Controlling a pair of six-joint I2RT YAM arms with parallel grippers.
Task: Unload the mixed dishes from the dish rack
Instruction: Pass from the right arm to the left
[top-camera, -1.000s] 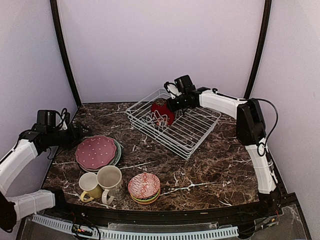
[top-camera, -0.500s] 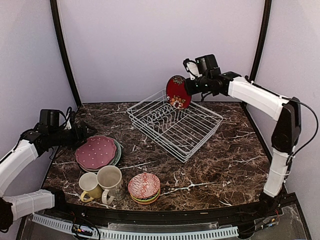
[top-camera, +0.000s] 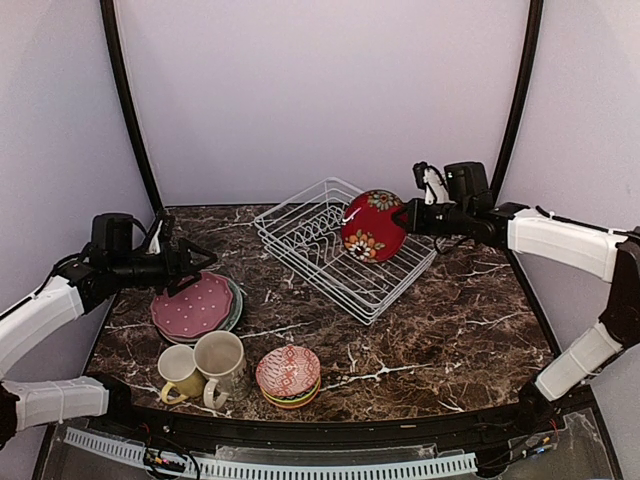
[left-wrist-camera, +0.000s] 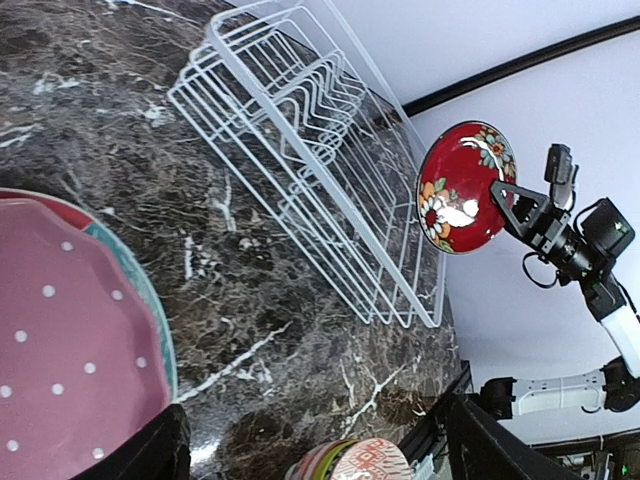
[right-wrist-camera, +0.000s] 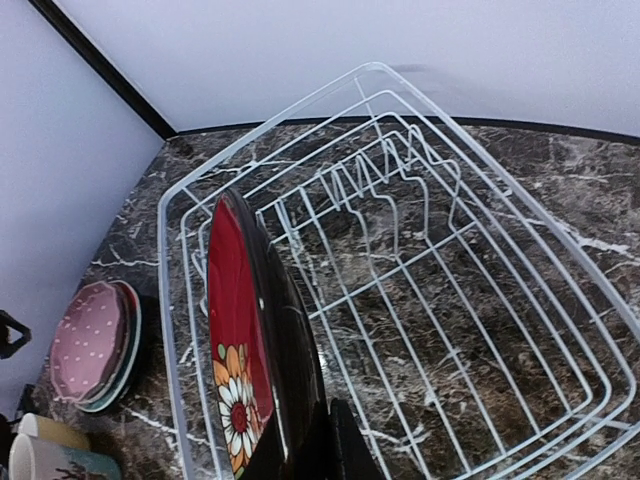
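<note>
My right gripper (right-wrist-camera: 326, 442) is pinched on the rim of the red plate (right-wrist-camera: 236, 330). The plate stands on edge just ahead of the fingers, with its flowered face turned to their left. The dish rack (top-camera: 320, 265) lies below and ahead of that gripper, and the plate is lifted off its wires. The marble table (top-camera: 450, 330) shows through the wire floor.

My left gripper (top-camera: 195, 265) hangs with its fingers spread wide and holds nothing. Just under it is the pink plate (top-camera: 192, 303), stacked on the pale-green plate (top-camera: 237, 300). Nearer that arm's base than the gripper, the yellow mug (top-camera: 180, 372) and beige mug (top-camera: 220, 362) stand upright and touching. Beside them, the patterned bowl (top-camera: 288, 370) is nested in the lime bowl (top-camera: 290, 399).
</note>
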